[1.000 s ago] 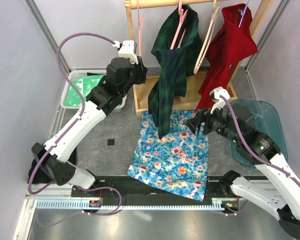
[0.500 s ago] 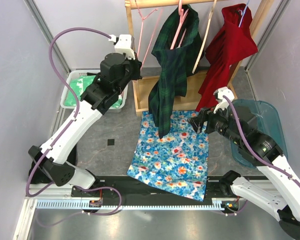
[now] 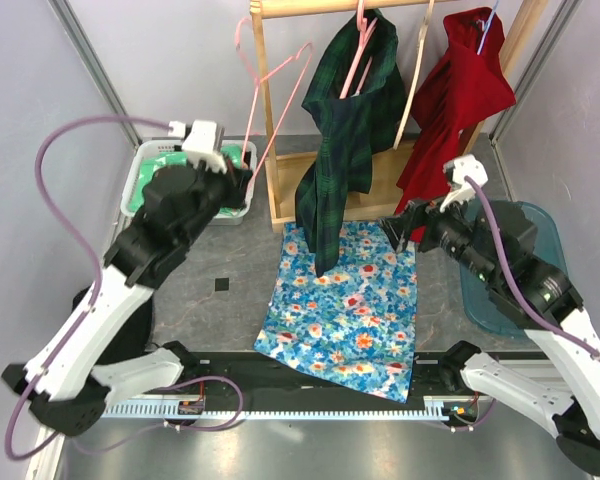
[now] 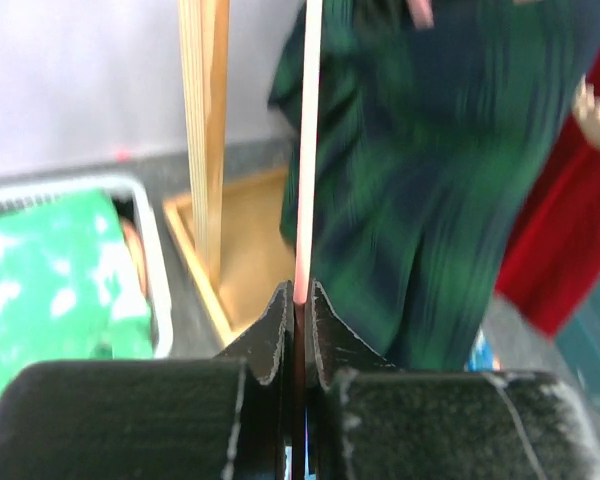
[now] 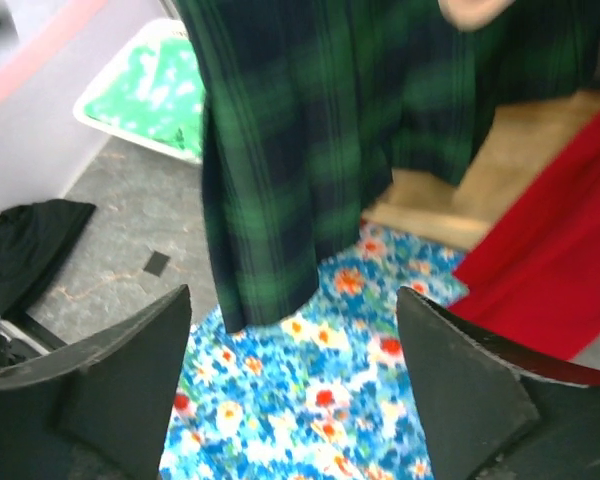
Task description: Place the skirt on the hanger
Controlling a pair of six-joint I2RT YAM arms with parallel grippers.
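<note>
The left gripper (image 4: 298, 300) is clamping the thin wire of the pink hanger (image 4: 305, 150). In the left wrist view its jaws are standing closed down to the width of the wire, with nothing else between them. In the top view the hanger is rising tilted above the gripper, hook uppermost, just beside the post of the wooden rack (image 3: 264, 130) and clear of the rail.

Judgement: the hanger is being gripped near one lower corner so that the hook and the sloping arms are left free to receive the garment.

The right gripper (image 3: 400, 228) is hanging wide open and is holding nothing. The right wrist view is showing both fingers spread well apart, with only cloth below them.

The floral skirt (image 3: 345, 300) is lying spread flat on the table (image 3: 210, 265), between the two arms. Its far edge is lying below the hem of the plaid skirt (image 3: 345, 130), which is hanging on the rack. The right gripper is hovering high above the floral skirt, well clear of it. The left gripper and the hanger are standing well apart from the skirt, beyond its far left corner.

Judgement: the open right gripper is being brought up to take the hanger from the left gripper. Which edge is the waistband cannot be told from these views
</note>
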